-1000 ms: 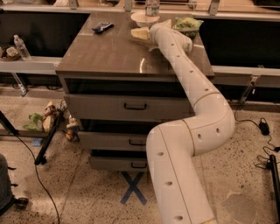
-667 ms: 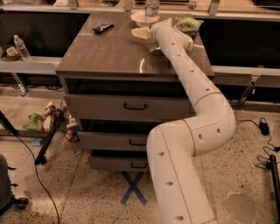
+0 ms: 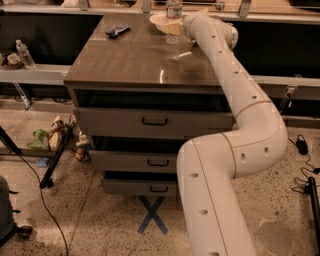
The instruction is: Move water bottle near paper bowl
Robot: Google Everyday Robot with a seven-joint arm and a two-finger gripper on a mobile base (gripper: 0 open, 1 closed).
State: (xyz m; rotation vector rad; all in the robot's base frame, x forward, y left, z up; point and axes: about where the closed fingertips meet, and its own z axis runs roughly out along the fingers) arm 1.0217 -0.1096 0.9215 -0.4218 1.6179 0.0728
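Observation:
The water bottle point(image 3: 173, 11) stands upright at the far edge of the cabinet top point(image 3: 135, 60); it is clear plastic and its top is cut off by the frame edge. The white paper bowl point(image 3: 159, 20) sits just behind it, a little to the left, touching or nearly so. My gripper point(image 3: 172, 28) is at the bottle's lower half, reaching in from the right at the end of the long white arm point(image 3: 235, 90). The bottle's base point(image 3: 172, 39) shows below the gripper, on the surface.
A dark flat object point(image 3: 117, 31) lies at the far left of the cabinet top. A small clear bottle point(image 3: 25, 53) stands on the low ledge at left. Snack bags point(image 3: 50, 137), cables and a stand leg point(image 3: 55, 160) are on the floor; a blue X point(image 3: 152, 221) marks the floor in front.
My gripper has moved right and up. The bottle and the bowl have not moved.

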